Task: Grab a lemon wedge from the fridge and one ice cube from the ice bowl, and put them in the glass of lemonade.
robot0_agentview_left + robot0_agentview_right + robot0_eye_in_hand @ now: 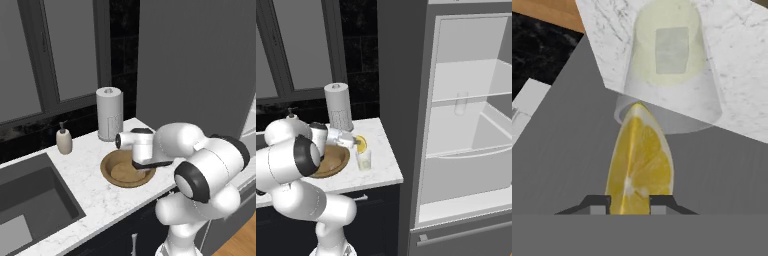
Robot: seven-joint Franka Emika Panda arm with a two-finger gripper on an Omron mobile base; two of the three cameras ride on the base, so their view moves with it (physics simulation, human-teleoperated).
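Here the gripper (629, 202) is pinching the lemon wedge (641, 160) between its two dark finger tips, with the wedge's pointed end aimed toward the glass of lemonade (669, 65). In the right base view the lemon wedge (360, 144) hangs just above the glass of lemonade (363, 160), which stands on the white marbled counter (383, 165) just beside the ice bowl (336, 162). In the hand view a pale cube already lies inside the glass, so the ice step appears done and the step in hand is judged to be delivery of the wedge. The next move would call for centring the wedge over the rim, since it seems to sit toward one edge, then lowering it and parting the jaws. The wedge is bright yellow, with a smooth rind, paler radiating segments and a whitish core. The glass is a short clear tumbler with slightly flaring walls and cloudy yellowish-white liquid. The ice bowl (112, 172) is wide, shallow, round and brown with a wood-like finish. The fridge (466, 125) stands open to the right, matte grey outside, white within, with glass shelves. A ribbed white paper towel roll (109, 114) and a beige soap dispenser (63, 140) stand behind the bowl.
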